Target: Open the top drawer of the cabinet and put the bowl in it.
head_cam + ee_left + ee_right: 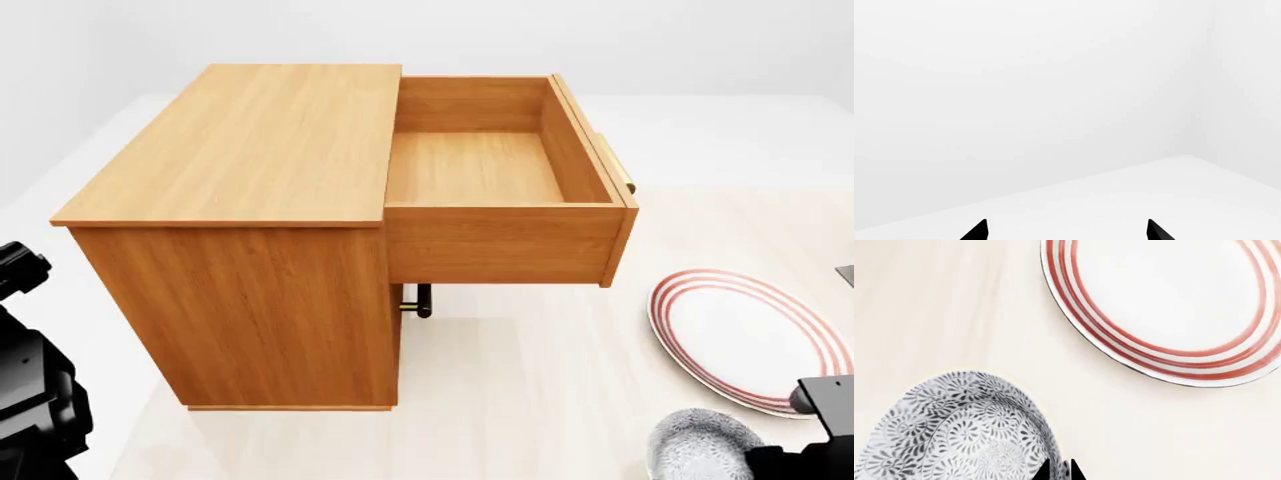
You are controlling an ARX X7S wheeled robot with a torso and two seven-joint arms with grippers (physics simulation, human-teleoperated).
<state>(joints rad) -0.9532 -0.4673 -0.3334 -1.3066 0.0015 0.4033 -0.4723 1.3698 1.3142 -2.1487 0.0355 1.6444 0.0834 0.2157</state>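
Note:
The cabinet (254, 150) stands on the floor with its top drawer (481, 165) pulled fully out, its wooden box showing nothing inside. The brass handle (611, 160) runs along the drawer's front. The speckled bowl (701, 445) sits low at the right of the head view, well in front of the drawer. My right gripper (1058, 471) is shut on the bowl (961, 435), one finger inside the rim and one outside. My left gripper (1067, 232) is open and faces a bare white wall, with nothing between its fingers. Whether the bowl rests on the floor I cannot tell.
A flat white plate with red rings (747, 340) lies on the floor right beside the bowl, also seen as the plate (1167, 305) in the right wrist view. A lower drawer's handle (420, 298) shows under the open drawer. My left arm (27, 390) hangs left of the cabinet.

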